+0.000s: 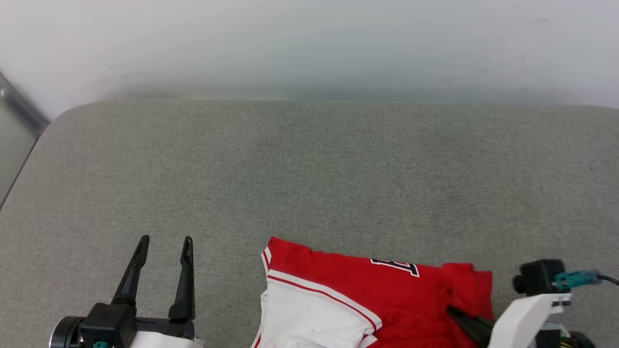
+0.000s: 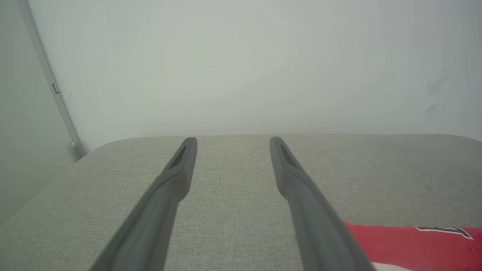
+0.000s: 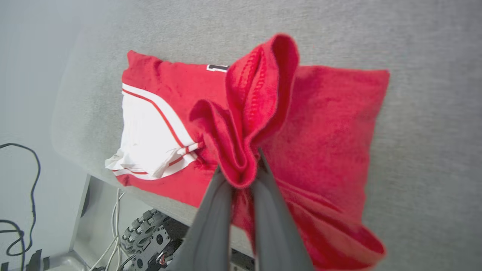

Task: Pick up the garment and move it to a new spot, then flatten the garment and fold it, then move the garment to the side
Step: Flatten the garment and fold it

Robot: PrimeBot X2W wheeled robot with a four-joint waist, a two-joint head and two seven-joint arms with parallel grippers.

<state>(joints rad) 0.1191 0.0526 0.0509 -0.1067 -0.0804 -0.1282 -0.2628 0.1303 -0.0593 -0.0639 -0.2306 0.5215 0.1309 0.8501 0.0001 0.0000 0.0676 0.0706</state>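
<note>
Clamping on a fold of the red jersey (image 3: 331, 124), your right gripper (image 3: 239, 169) is probably folding it over; your left gripper (image 1: 166, 244) is hovering, fingers apart. Next you are needing to lay it down and let go.

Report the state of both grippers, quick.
Left gripper: open, holding nothing.
Right gripper: shut on a bunched fold of the garment.

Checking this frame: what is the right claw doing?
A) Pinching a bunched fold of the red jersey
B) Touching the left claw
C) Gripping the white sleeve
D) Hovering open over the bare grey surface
A: in the right wrist view, the right claw is closed on a raised, bunched fold of the red jersey.
</note>
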